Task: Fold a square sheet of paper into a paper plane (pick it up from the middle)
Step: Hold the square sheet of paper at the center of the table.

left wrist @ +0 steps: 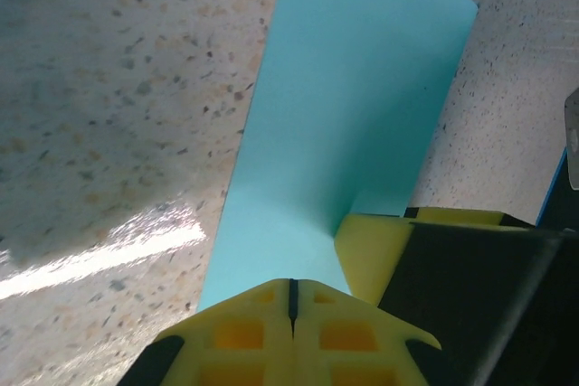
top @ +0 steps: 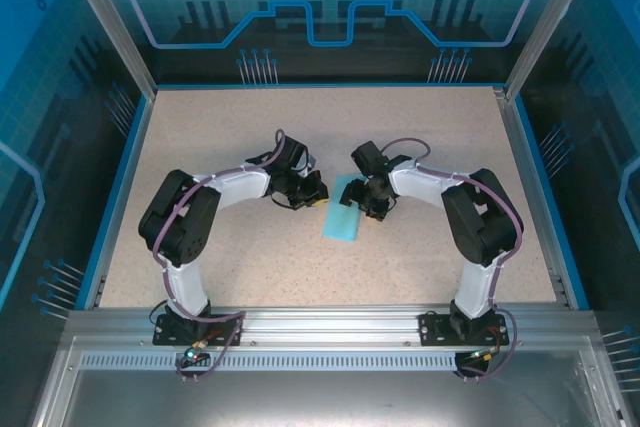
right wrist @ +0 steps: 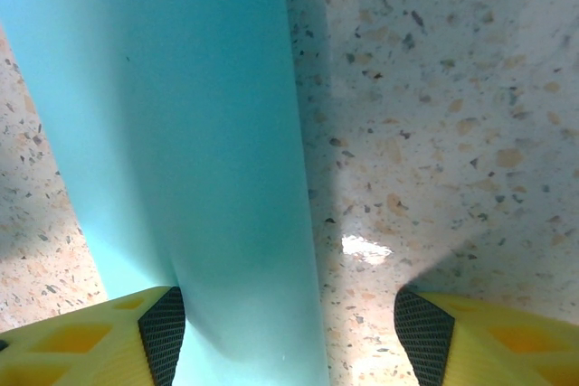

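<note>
Speckled beige table (top: 200, 127), rimmed in blue and walled by translucent blue panels (top: 60, 67), is seen from above, with two white-and-black arms (top: 185, 217) bent inward from a metal rail (top: 330, 322) at the near edge. The paper (top: 342, 215), a light-cyan oblong, is laid slantwise at the table's middle, between the two claws. The left claw (top: 310, 197) is held just beside the paper's left edge. From its wrist camera its yellow fingers (left wrist: 262, 332) are shown pressed together, with no gap along the seam and the paper's near end met at their tips. Whether any paper is pinched in that seam cannot be told. A yellow-and-black finger of the right claw is seen just right of those fingers, touching the paper where a crease is raised. The right claw (top: 372, 205) is set at the paper's far right part with its jaws spread wide. One finger (right wrist: 136, 336) is placed over the paper, the other is held over bare table, and nothing is gripped between them. A soft curl is shown at the paper's far corner in the left wrist view.
</note>
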